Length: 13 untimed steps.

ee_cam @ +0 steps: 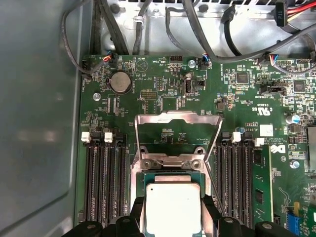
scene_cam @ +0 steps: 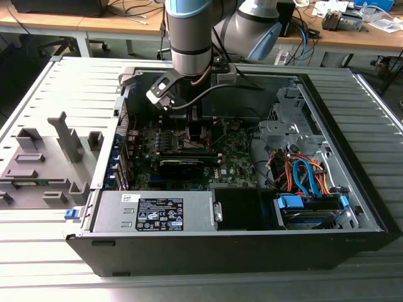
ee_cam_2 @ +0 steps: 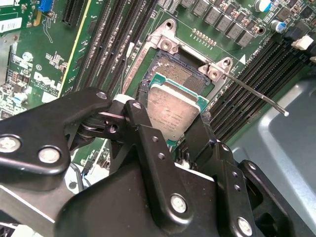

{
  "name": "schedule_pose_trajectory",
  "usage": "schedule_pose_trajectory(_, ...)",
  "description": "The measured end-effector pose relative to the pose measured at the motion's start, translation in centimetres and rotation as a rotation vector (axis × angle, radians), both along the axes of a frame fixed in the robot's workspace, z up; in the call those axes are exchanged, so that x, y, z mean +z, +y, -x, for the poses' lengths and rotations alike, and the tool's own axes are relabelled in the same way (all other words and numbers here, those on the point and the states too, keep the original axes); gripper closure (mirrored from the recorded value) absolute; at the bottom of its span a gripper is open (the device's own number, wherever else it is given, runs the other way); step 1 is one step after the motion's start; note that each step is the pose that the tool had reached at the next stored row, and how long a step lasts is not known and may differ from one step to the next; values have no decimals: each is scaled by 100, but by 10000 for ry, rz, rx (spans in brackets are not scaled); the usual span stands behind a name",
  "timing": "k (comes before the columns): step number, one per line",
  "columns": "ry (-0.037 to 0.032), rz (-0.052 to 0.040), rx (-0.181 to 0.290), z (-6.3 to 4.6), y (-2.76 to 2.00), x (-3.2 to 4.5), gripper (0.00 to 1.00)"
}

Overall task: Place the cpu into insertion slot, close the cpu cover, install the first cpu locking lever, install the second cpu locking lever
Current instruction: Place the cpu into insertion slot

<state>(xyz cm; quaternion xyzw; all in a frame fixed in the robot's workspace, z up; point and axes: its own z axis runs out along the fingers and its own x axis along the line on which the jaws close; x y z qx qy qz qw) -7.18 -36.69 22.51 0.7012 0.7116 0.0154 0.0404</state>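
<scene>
My end effector [ee_cam_2: 173, 129] is clamped on the cpu [ee_cam: 173, 205], holding it just above the insertion slot [ee_cam_2: 174, 73], I judge. Part of the slot shows bare beyond the cpu's far edge. The cpu cover [ee_cam: 153, 118] stands swung open beyond the slot, clear of the cpu.

A grey slatted worktable [scene_cam: 56, 251] spreads across the foreground. Behind it stand pale wooden desks [scene_cam: 365, 39] strewn with loose cables [scene_cam: 135, 9] and papers [scene_cam: 385, 24].
</scene>
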Motion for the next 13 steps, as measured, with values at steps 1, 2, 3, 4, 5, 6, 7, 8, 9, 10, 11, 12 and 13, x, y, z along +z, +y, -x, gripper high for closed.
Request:
schedule_pose_trajectory(1,0,1,-1,0,0,-4,46)
schedule_pose_trajectory(2,1,3,-1,1,-1,-8,46)
schedule_pose_trajectory(3,2,4,-2,1,-2,-12,46)
schedule_pose_trajectory(4,1,3,-2,1,-4,-16,46)
schedule_pose_trajectory(5,0,2,-1,0,-6,-22,46)
schedule_pose_trajectory(6,1,3,-1,1,-9,-27,46)
schedule_pose_trajectory(7,0,2,-1,1,-11,-31,46)
schedule_pose_trajectory(8,0,2,0,0,-13,-35,46)
schedule_pose_trajectory(9,0,3,1,0,-22,-42,46)
schedule_pose_trajectory(10,0,2,0,0,-31,-48,46)
schedule_pose_trajectory(11,-1,2,0,0,-42,-55,46)
schedule_pose_trajectory(12,-1,0,-2,1,-46,-61,46)
schedule_pose_trajectory(13,-1,0,-2,1,-48,-65,46)
